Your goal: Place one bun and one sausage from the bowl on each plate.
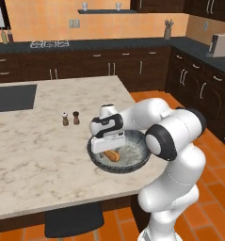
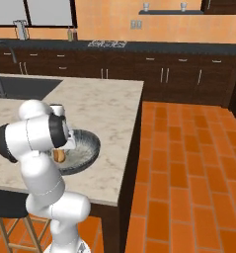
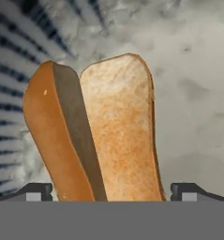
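the bowl [image 1: 132, 164] stands near the front right corner of the marble counter [image 1: 34, 155]. the gripper [image 3: 111, 191] is low inside the bowl, wide open, its fingers on both sides of the bun [image 3: 92, 136], not gripping it.

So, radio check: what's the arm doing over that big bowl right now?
Tool open, low inside bowl. Fingertips straddle split bun, not closed on it yet. Salt and pepper shakers stand apart; nothing in the way.

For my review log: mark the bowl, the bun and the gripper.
bowl [image 1: 141, 162]: left base view, near rim.
bun [image 3: 120, 126]: hand view, pale cut face.
gripper [image 3: 111, 191]: hand view, midway between fingertips.
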